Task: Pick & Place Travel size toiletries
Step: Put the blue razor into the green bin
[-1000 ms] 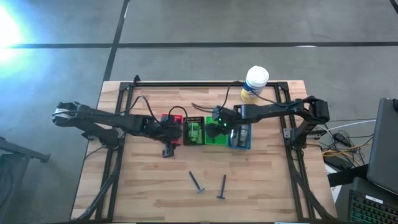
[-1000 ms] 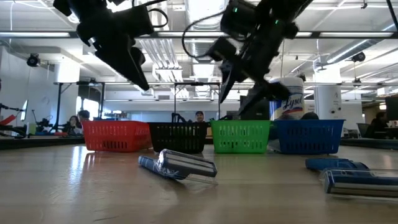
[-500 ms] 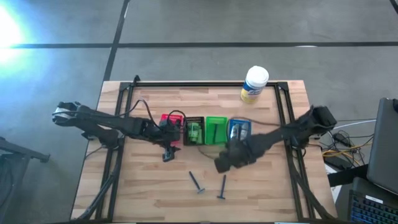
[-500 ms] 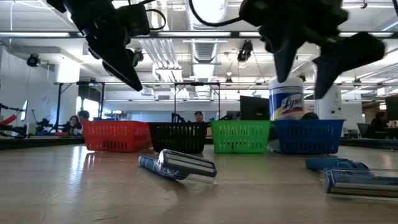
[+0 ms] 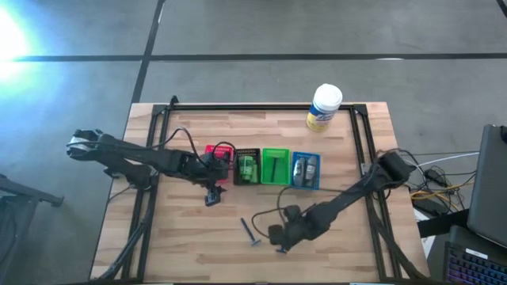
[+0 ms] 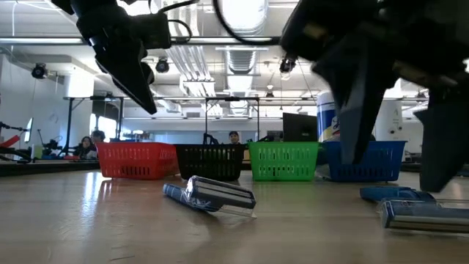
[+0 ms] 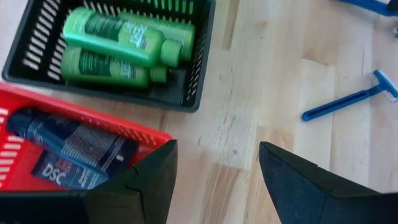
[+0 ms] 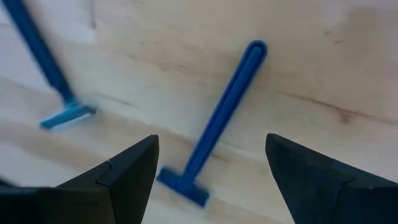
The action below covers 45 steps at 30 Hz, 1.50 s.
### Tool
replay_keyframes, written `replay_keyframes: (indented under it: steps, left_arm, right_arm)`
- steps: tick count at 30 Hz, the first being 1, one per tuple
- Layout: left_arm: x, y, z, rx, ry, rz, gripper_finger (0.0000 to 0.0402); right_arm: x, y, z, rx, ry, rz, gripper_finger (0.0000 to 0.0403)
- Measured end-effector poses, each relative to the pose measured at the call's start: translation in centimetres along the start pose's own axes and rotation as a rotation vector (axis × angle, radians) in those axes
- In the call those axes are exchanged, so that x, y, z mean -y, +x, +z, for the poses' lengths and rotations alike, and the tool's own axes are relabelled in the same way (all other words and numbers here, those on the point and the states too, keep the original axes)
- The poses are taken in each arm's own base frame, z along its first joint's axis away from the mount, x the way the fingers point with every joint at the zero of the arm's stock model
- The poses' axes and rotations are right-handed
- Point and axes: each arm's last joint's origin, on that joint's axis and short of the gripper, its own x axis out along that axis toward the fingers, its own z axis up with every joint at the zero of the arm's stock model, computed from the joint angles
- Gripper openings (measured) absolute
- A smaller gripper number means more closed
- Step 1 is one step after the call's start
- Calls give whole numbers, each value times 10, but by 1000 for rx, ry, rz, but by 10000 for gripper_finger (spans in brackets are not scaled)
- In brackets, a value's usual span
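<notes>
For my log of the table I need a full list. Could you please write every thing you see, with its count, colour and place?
Razors: two, blue, on bare wood in front of the baskets.
Bottles: three, green, in the black basket.
Tubes: two, dark, in the red basket.
Green basket: one dark item inside.
Blue basket: grey items inside.
Canister: one, white with yellow label, table's far edge.
Left gripper: open, near the red basket.
Right gripper: open, above one razor.

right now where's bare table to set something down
Free: the table corner left of the razors, and the back strip between the trays and the white canister. Crowded: the tray row, and the front middle, where the right gripper hovers over two razors.
</notes>
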Motion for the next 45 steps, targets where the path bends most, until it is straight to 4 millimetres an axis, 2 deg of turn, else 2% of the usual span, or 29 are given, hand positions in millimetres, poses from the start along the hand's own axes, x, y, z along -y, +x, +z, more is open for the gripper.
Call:
replay_keyframes:
  steps: [4,8,15,21,26,28,31,35,38,42,45]
  left_arm:
    - [-1,0,-2,-18,5,6,229]
    - [-1,0,-3,-34,49,5,229]
    - [-1,0,-5,-52,199,0,229]
    - [-1,0,-5,-51,291,-3,229]
    - [-1,0,-5,-55,319,-3,229]
    - [-2,0,-7,-72,340,-4,229]
    - [-3,0,-9,-104,371,-9,229]
    - [-4,-1,-13,-138,386,-6,229]
    - [-4,-1,-14,-148,399,7,229]
    - [-6,-1,-15,-159,398,28,229]
    - [-8,-3,-14,-148,395,73,229]
  right_arm:
    - [-8,15,-3,23,39,-46,283]
    - [-21,24,-4,54,83,-110,256]
    - [-47,26,-15,76,118,-215,192]
    - [-52,32,-18,28,122,-262,126]
    - [-52,33,-18,-2,136,-279,54]
    - [-52,27,-17,14,132,-264,28]
    - [-57,13,-11,42,138,-217,27]
    - [-64,-13,10,93,122,-172,29]
    - [-65,-41,41,163,97,-167,29]
    - [-58,-77,104,237,79,-168,29]
    - [-47,-94,154,308,74,-153,29]
